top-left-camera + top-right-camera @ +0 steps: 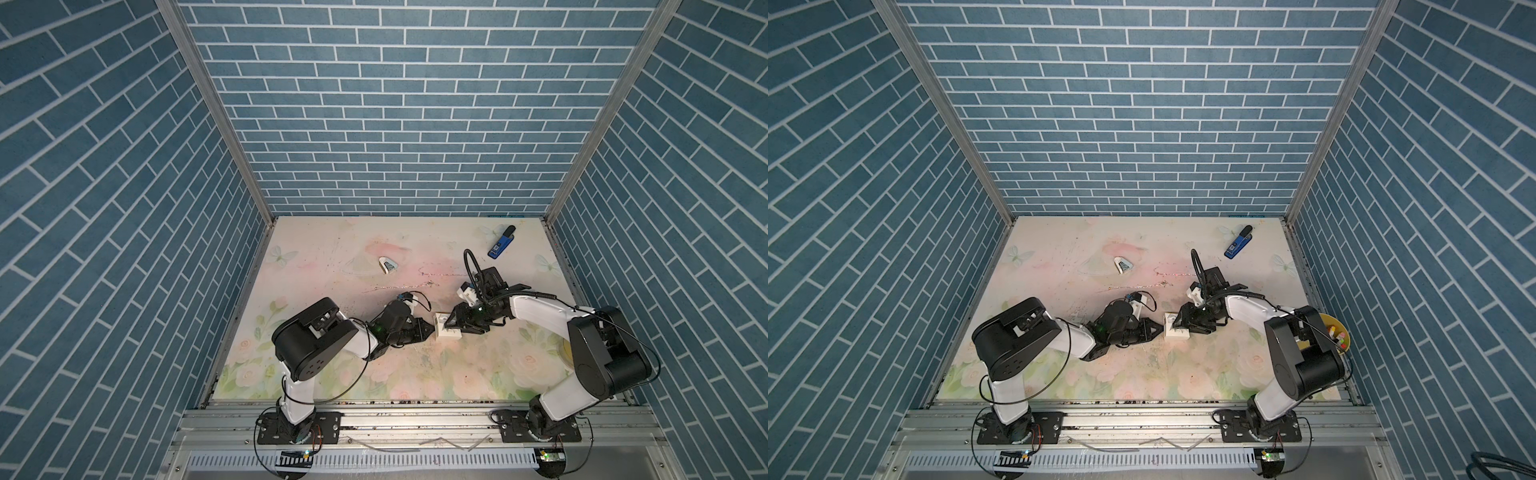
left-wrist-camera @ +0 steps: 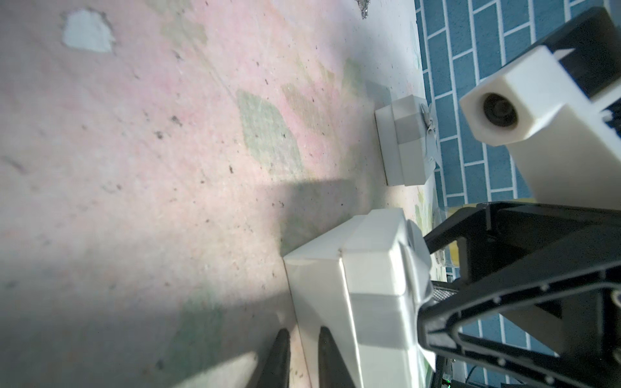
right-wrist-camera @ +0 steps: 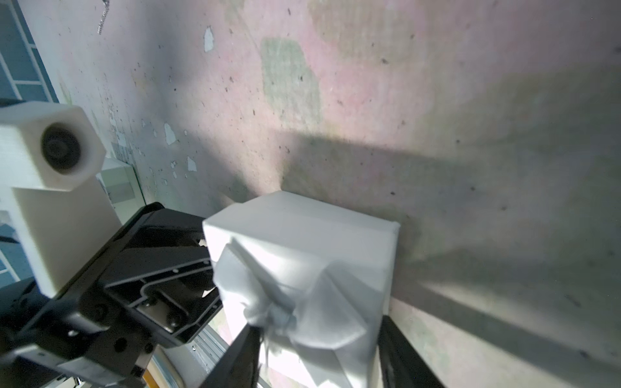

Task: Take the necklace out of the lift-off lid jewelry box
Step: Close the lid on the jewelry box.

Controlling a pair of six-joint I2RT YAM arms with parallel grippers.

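The white jewelry box [image 1: 445,332] stands on the flowered table mid-front, between my two grippers. Its lid, topped with a white ribbon bow [image 3: 302,295], is on, so the necklace is hidden. From the left, my left gripper [image 2: 307,359] is shut on the box's lower edge [image 2: 336,302], one finger on the side wall and one by the bottom. My right gripper [image 3: 322,356] comes from the right and is still part open around the lid, one finger beside the bow and one on the opposite side. Both top views show the two grippers meeting at the box [image 1: 1177,332].
Two thin chains [image 1: 399,286] [image 1: 440,274] lie on the table behind the box. A second white box with a bow [image 2: 403,144] sits beyond it. A blue stapler [image 1: 501,242] is back right, a small white-blue item [image 1: 388,266] is mid-back and a yellow bowl [image 1: 1337,332] is at the right edge.
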